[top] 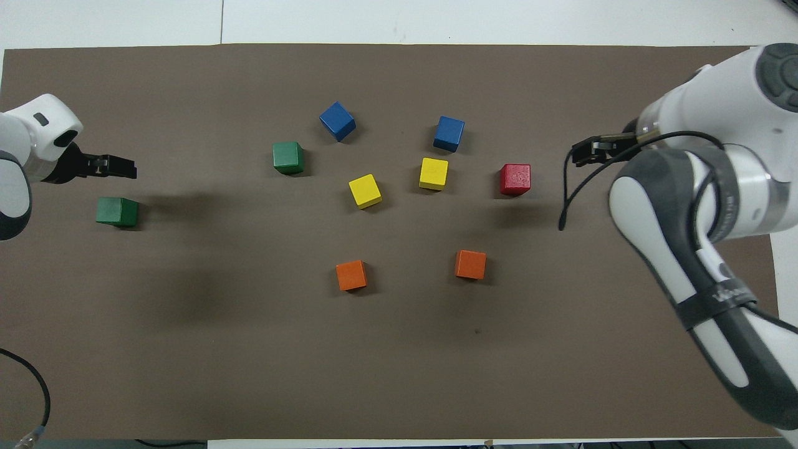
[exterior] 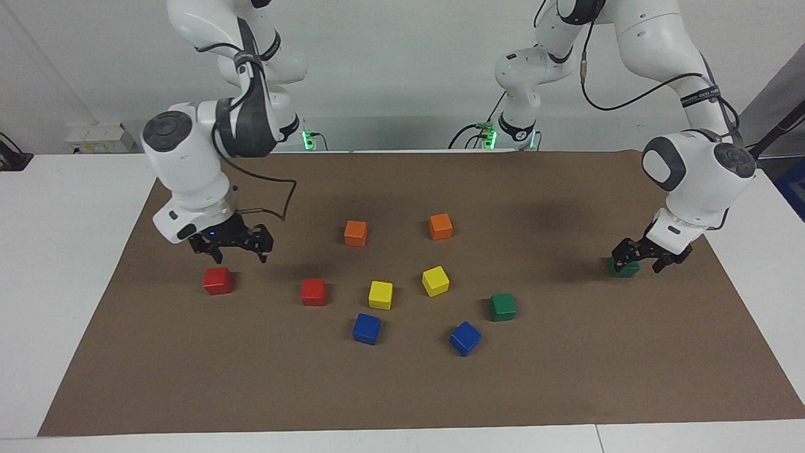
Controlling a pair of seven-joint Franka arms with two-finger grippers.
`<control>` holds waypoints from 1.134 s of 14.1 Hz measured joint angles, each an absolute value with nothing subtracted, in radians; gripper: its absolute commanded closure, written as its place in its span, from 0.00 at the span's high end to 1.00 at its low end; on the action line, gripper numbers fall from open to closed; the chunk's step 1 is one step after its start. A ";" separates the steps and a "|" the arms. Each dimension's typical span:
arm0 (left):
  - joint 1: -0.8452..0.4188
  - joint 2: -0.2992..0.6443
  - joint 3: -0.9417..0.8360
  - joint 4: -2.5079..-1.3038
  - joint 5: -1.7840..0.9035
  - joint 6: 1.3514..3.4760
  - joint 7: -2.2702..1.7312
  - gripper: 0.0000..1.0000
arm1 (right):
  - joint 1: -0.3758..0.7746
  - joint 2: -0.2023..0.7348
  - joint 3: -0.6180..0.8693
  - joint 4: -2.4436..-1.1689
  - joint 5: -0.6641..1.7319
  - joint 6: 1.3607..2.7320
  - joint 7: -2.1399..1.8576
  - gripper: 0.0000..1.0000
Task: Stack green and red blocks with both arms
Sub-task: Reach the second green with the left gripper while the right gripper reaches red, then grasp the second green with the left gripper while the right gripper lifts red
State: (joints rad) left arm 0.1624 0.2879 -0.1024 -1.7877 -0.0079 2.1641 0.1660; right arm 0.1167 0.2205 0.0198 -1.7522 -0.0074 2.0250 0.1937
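Note:
Two red blocks and two green blocks lie singly on the brown mat (exterior: pixel 566 390). One red block (exterior: pixel 218 280) lies toward the right arm's end; the right arm hides it in the overhead view. My right gripper (exterior: pixel 239 251) (top: pixel 583 151) is open and empty, high above the mat near that block. The other red block (exterior: pixel 313 292) (top: pixel 515 179) lies nearer the middle. One green block (exterior: pixel 624 268) (top: pixel 117 211) lies toward the left arm's end. My left gripper (exterior: pixel 641 259) (top: pixel 121 166) is open and low over it. The other green block (exterior: pixel 503 306) (top: pixel 288 156) lies nearer the middle.
Two orange cubes (exterior: pixel 355 233) (exterior: pixel 440 226) lie nearest the robots. Two yellow cubes (exterior: pixel 380 294) (exterior: pixel 435 280) lie in the middle. Two blue cubes (exterior: pixel 366 328) (exterior: pixel 465 338) lie farthest from the robots. White table surrounds the mat.

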 measured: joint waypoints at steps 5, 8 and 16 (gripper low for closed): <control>-0.083 0.342 -0.106 -1.652 -0.008 2.086 -0.088 1.00 | 0.208 0.309 0.020 -1.756 -0.008 2.139 0.364 1.00; -0.175 0.428 -0.105 -1.589 -0.008 2.087 -0.191 1.00 | 0.225 0.380 0.020 -1.757 -0.008 2.208 0.411 1.00; -0.225 0.517 -0.104 -1.566 -0.008 2.171 -0.263 1.00 | 0.231 0.417 0.019 -1.826 -0.008 2.326 0.416 0.98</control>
State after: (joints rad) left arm -0.2254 0.5172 -0.1044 -1.5664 -0.0081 2.1708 -0.2632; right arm 0.2315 0.4165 0.0191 -1.8258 -0.0076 2.3256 0.4162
